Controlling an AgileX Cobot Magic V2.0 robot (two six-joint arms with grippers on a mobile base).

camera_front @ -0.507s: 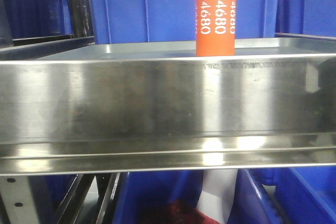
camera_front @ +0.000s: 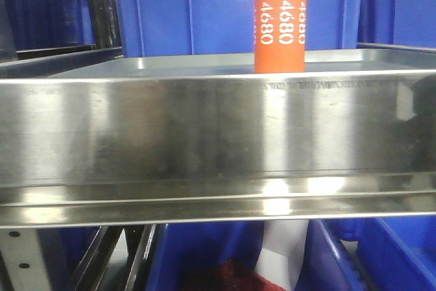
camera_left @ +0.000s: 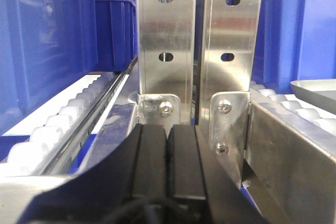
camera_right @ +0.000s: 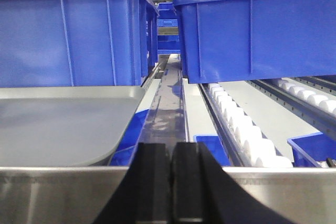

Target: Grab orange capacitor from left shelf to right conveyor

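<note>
Front view: orange capacitor (camera_front: 280, 26) stands upright on the left shelf (camera_front: 204, 134), right of centre, behind the tall steel lip. Blue bins (camera_front: 191, 11) sit close behind it.

Left wrist view: left gripper (camera_left: 168, 136), black pads pressed together with nothing between, faces two perforated steel uprights (camera_left: 166, 35). White rollers (camera_left: 63, 119) run alongside.

Right wrist view: right gripper (camera_right: 171, 153) likewise pressed together and empty, above a steel rail (camera_right: 52, 192). Grey tray (camera_right: 58, 119) lies at left.

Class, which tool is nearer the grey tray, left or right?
Right, probably. The grey tray lies just ahead-left of the right tool; from the left tool only its corner shows, far right.
</note>
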